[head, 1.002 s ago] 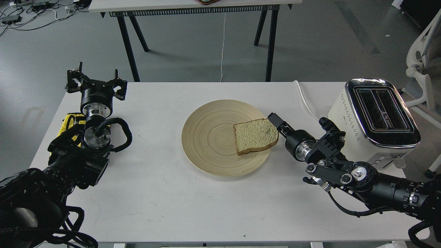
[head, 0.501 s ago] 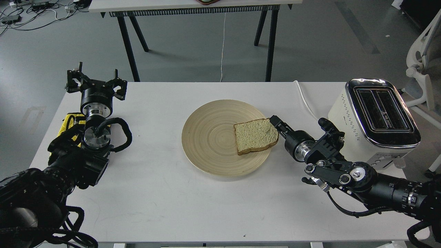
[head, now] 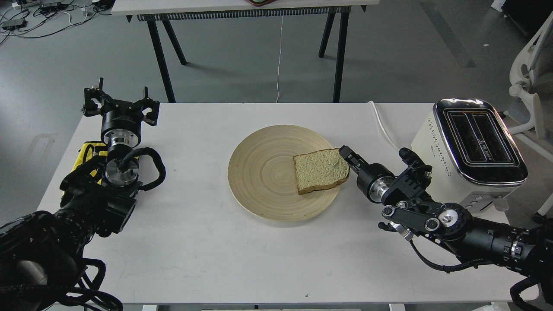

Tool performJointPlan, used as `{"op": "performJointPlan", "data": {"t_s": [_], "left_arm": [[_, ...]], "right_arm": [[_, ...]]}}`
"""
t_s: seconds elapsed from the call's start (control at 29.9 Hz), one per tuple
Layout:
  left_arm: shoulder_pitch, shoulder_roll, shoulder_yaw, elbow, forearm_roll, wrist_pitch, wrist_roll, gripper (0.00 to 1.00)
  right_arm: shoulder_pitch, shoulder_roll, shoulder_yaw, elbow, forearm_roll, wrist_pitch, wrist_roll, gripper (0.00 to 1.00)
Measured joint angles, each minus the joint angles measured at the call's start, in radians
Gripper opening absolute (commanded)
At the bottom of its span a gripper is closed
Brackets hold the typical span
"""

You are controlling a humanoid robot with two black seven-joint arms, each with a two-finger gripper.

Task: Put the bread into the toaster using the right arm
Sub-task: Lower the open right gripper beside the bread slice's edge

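The bread [head: 319, 170], a tan slice with a brown crust, lies flat on the right side of a round wooden plate [head: 259, 142] at the table's middle. My right gripper [head: 347, 156] reaches in from the right and touches the slice's right edge. Only its upper dark finger shows, lying over the crust, and any lower finger is hidden. The cream toaster [head: 475, 138] with its chrome top and two empty slots stands at the table's right end, behind my right arm. My left gripper [head: 121, 97] is open and empty at the far left.
The toaster's white cord [head: 382, 125] runs over the table's back edge. A yellow part [head: 86, 153] sits by my left arm. A second table [head: 242, 6] stands behind, and a white chair [head: 529, 86] at the right.
My right gripper has slid a little toward the bread's right edge and now rests against it. The bread, the plate and my left arm have not moved.
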Motion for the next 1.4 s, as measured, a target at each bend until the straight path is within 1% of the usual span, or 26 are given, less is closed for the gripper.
{"op": "performJointPlan", "data": {"t_s": [0.07, 0.27, 0.53, 0.87, 1.1, 1.4], "left_arm": [[0.0, 0.0, 0.0, 0.0, 0.0, 0.0, 0.0, 1.0], [0.0, 0.0, 0.0, 0.0, 0.0, 0.0, 0.0, 1.0], [0.0, 0.0, 0.0, 0.0, 0.0, 0.0, 0.0, 1.0], [0.0, 0.0, 0.0, 0.0, 0.0, 0.0, 0.0, 1.0], [0.0, 0.0, 0.0, 0.0, 0.0, 0.0, 0.0, 1.0], [0.0, 0.0, 0.0, 0.0, 0.0, 0.0, 0.0, 1.0]], "right_arm": [[0.0, 0.0, 0.0, 0.0, 0.0, 0.0, 0.0, 0.45], [-0.001, 0.0, 0.0, 0.001, 0.0, 0.001, 0.0, 0.36], [-0.001, -0.001, -0.002, 0.002, 0.0, 0.003, 0.0, 0.31], [-0.001, -0.003, -0.002, 0.002, 0.0, 0.006, 0.0, 0.27], [0.0, -0.003, -0.002, 0.004, 0.0, 0.008, 0.0, 0.23], [-0.001, -0.003, -0.002, 0.006, 0.0, 0.008, 0.0, 0.2]]}}
